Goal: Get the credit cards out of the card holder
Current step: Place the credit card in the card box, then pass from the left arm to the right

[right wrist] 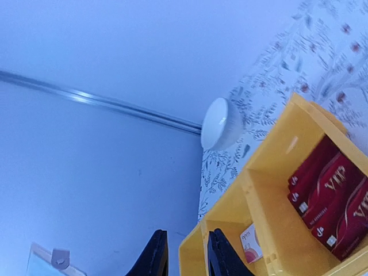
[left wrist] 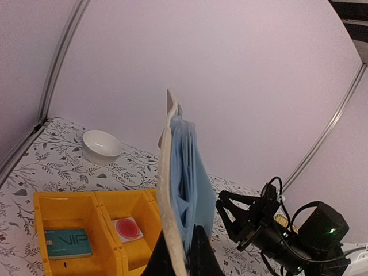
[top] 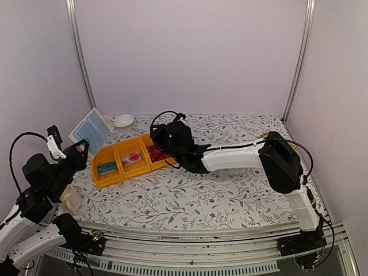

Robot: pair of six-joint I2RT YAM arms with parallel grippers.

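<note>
My left gripper (left wrist: 181,254) is shut on the bottom edge of the card holder (left wrist: 183,167) and holds it upright in the air; its whitish cover and pale blue leaves show. From above, the card holder (top: 90,129) hangs over the table's left rear. Red credit cards (right wrist: 333,201) lie stacked in the right yellow bin, a pink card (left wrist: 127,230) in the middle one, and a teal card (left wrist: 68,243) in the left one. My right gripper (right wrist: 187,259) hovers over the bins with its jaws apart and nothing between them; in the top view it (top: 160,141) is above the red cards (top: 156,154).
The yellow three-part bin (top: 118,150) sits left of centre on the flowered tablecloth. A white bowl (top: 123,121) stands behind it near the back wall. A pale cup-shaped container (top: 71,198) stands at the front left beside my left arm.
</note>
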